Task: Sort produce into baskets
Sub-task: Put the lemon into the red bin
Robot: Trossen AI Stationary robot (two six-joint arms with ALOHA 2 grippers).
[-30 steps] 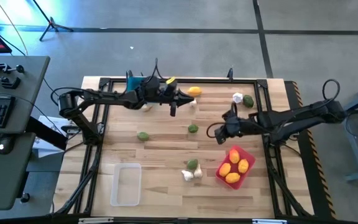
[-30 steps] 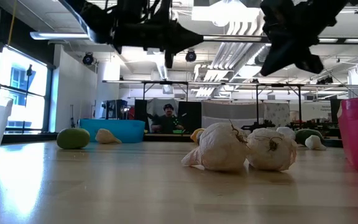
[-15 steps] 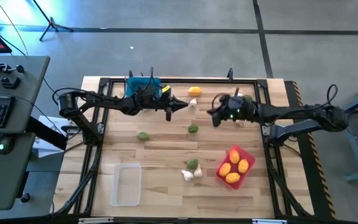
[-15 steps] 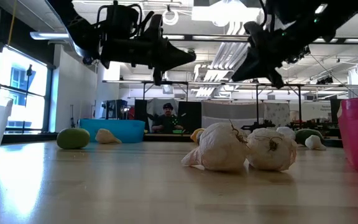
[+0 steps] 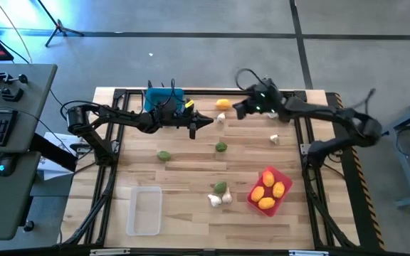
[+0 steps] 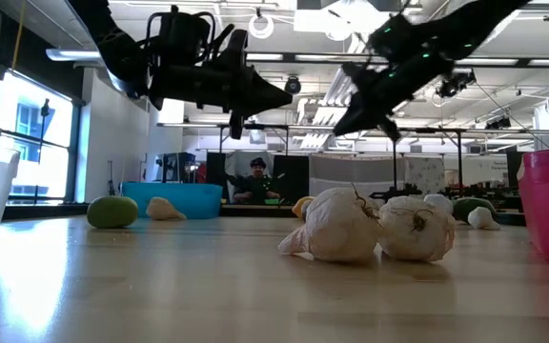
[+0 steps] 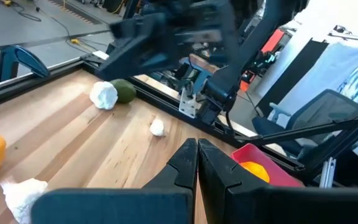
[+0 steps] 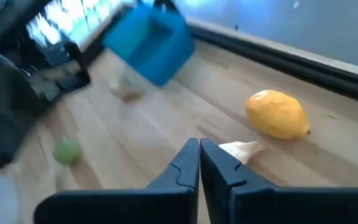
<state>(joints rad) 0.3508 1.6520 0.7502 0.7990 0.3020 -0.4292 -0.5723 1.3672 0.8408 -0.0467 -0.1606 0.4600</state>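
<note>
My left gripper (image 5: 209, 121) hangs shut and empty above the table's far middle, in front of the blue basket (image 5: 159, 95). My right gripper (image 5: 235, 111), also shut and empty, hovers just right of a yellow lemon (image 5: 223, 104) and a garlic bulb (image 5: 220, 117) that lie on the wood. In the right wrist view the lemon (image 8: 277, 114) and garlic (image 8: 240, 149) lie just beyond the shut fingers (image 8: 199, 155). The red basket (image 5: 285, 179) holds yellow fruits. The clear basket (image 5: 144, 210) stands near left. Green fruits (image 5: 164, 155) (image 5: 221, 147) lie mid-table.
Two garlic bulbs (image 6: 341, 227) and a green fruit (image 5: 221, 188) lie left of the red basket. A small garlic piece (image 5: 275, 139) lies right of centre. Under the right arm, a garlic (image 7: 104, 94) and a green fruit (image 7: 124, 91) sit by the black frame rail (image 5: 212, 91).
My right gripper has swung from over the table's middle right, above the red basket, toward the far edge and left, ending beside the lemon; it stayed shut. My left gripper has sunk a little, staying shut.
</note>
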